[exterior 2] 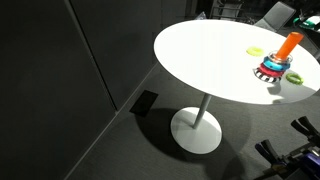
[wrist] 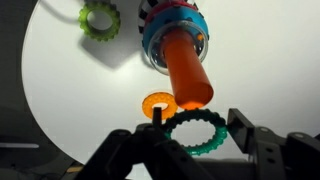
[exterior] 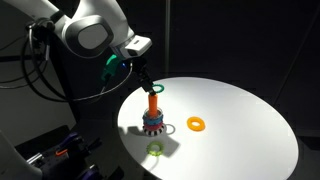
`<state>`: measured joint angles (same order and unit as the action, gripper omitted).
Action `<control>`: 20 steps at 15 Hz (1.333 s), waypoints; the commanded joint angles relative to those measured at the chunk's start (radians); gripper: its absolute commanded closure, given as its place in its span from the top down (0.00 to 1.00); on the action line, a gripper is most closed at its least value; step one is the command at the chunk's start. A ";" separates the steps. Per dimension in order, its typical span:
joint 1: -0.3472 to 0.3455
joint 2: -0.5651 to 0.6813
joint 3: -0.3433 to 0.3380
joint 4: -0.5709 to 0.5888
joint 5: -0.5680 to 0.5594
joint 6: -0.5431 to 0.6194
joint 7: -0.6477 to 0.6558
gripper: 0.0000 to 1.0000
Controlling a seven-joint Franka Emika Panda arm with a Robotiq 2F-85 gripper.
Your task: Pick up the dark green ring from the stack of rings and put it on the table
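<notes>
Gripper (wrist: 192,136) partly closed, gripping the dark green ring (wrist: 213,146).

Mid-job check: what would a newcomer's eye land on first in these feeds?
The dark green knobbly ring held in the hand, right by the tip of the orange peg in the wrist view. Next, the round white table lit bright against a dark room, with a small orange ring and a pale yellow-green ring lying loose beside the stack of rings.

Round white counter (exterior: 245,125) on a single pedestal (exterior 2: 197,128). Standing on top, toward one side: stack (exterior: 152,122). Lying flat near it: orange ring (exterior: 197,124); close to the edge, pale green ring (exterior: 155,149).
</notes>
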<state>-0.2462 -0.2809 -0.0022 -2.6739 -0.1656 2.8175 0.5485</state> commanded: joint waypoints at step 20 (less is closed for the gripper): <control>-0.103 0.243 -0.126 0.058 -0.110 -0.049 -0.106 0.42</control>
<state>-0.3765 -0.0777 -0.0892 -2.6241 -0.2478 2.7803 0.4781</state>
